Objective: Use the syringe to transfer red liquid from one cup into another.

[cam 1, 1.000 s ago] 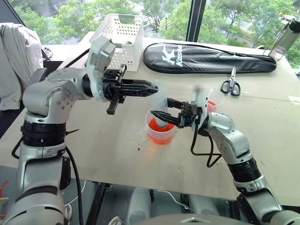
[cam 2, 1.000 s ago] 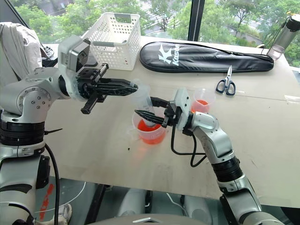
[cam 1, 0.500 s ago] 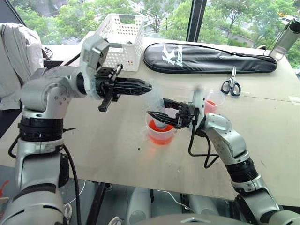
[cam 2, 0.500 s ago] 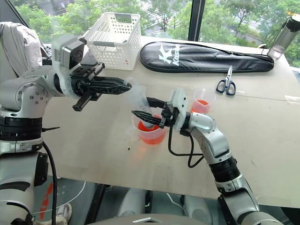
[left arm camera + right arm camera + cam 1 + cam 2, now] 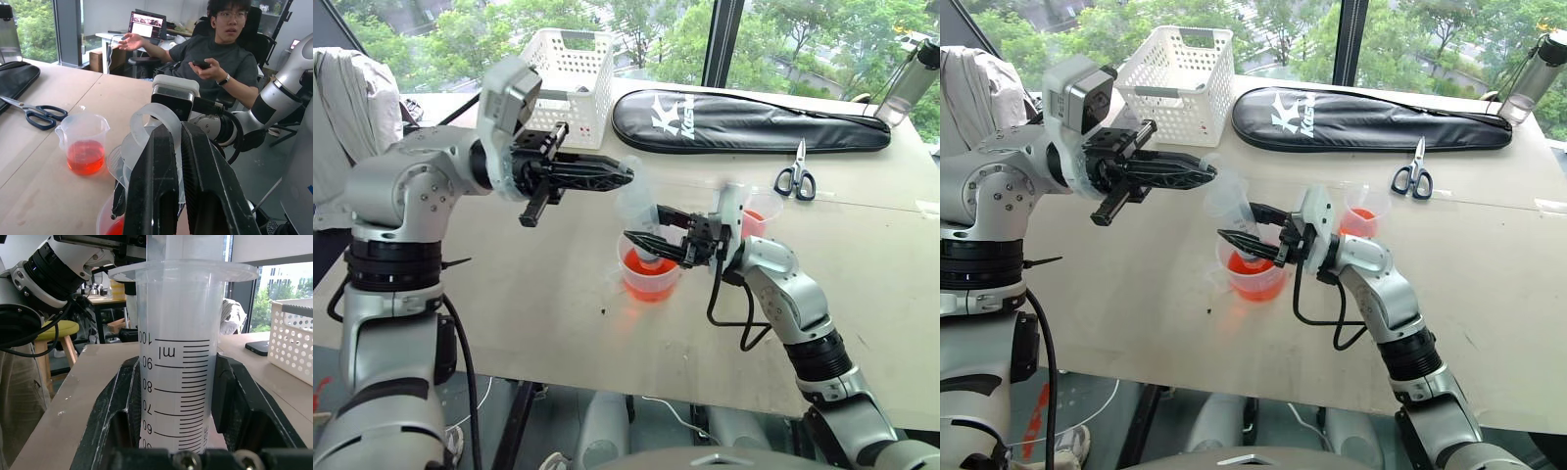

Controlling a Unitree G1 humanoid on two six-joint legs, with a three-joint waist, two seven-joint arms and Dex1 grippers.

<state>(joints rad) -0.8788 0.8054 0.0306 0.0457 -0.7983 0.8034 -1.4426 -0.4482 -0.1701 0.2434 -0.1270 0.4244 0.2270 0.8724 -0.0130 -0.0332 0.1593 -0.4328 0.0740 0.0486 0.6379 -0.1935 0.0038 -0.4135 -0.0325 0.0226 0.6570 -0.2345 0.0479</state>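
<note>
The syringe (image 5: 639, 208) stands upright over the wide clear cup (image 5: 651, 279), which holds red liquid (image 5: 649, 284). My right gripper (image 5: 641, 243) is shut on its marked barrel (image 5: 178, 382), one finger (image 5: 115, 416) on each side. No red shows in that stretch of barrel. From the left, my left gripper (image 5: 625, 177) points level and is shut on the white plunger's ring top (image 5: 151, 117). The smaller cup (image 5: 85, 147), partly filled with red liquid, stands just behind my right wrist (image 5: 761, 213).
Along the back of the table (image 5: 538, 294) lie a white basket (image 5: 563, 64), a black racket case (image 5: 744, 119), scissors (image 5: 795, 178) and a bottle (image 5: 911, 83). A person (image 5: 220, 51) sits beyond the table's right end.
My left forearm has lifted slightly. Both grippers keep their grip on the syringe over the wide cup.
</note>
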